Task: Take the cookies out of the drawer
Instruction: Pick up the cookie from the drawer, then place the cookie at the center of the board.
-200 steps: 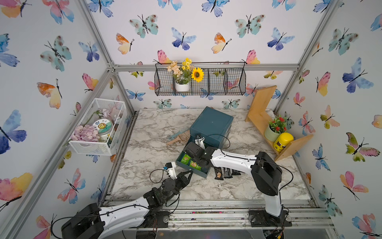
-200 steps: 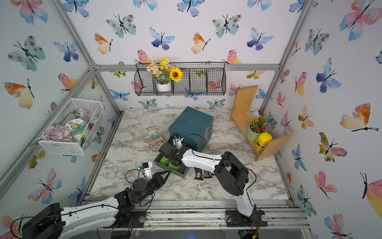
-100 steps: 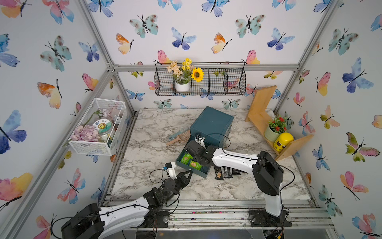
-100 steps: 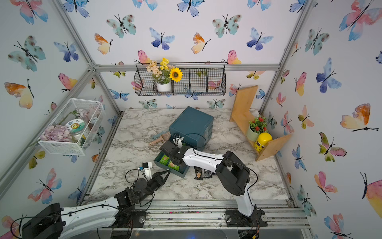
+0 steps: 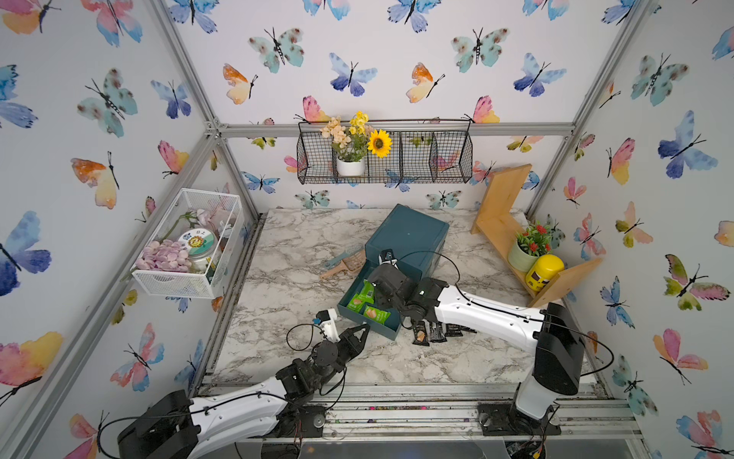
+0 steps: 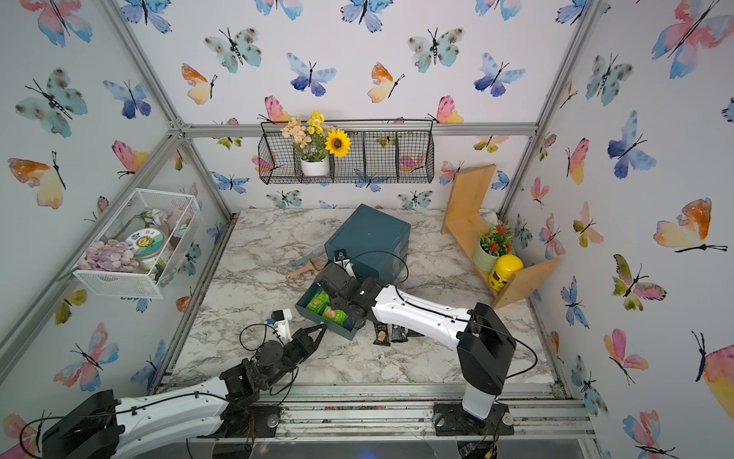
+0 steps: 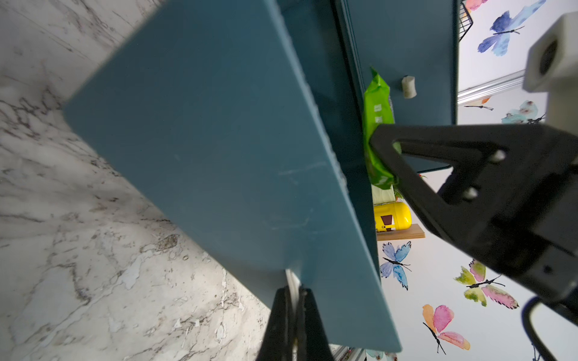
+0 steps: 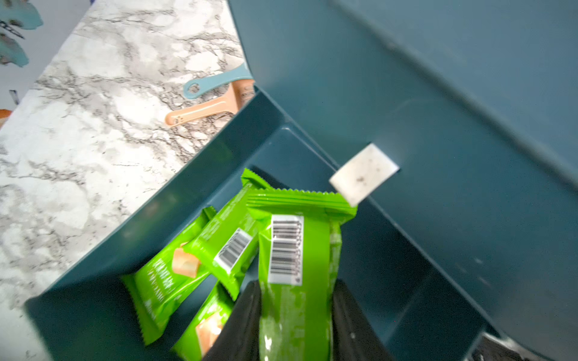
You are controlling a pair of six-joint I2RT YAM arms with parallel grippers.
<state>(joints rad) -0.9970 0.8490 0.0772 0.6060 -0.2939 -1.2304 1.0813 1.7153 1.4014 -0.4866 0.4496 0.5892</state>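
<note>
Pinching glossy green cookie packet (image 8: 295,256)

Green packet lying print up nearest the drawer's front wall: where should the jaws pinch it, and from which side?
Probably across its two long edges at mid-length, coming straight down. The green packet lies nearly flat on the floor of the drawer, whose walls bar a sideways approach; its short width suits the jaws.

In the drawer (image 5: 380,328) before the cabinet (image 5: 409,234) lie cookies (image 5: 363,303).
</note>
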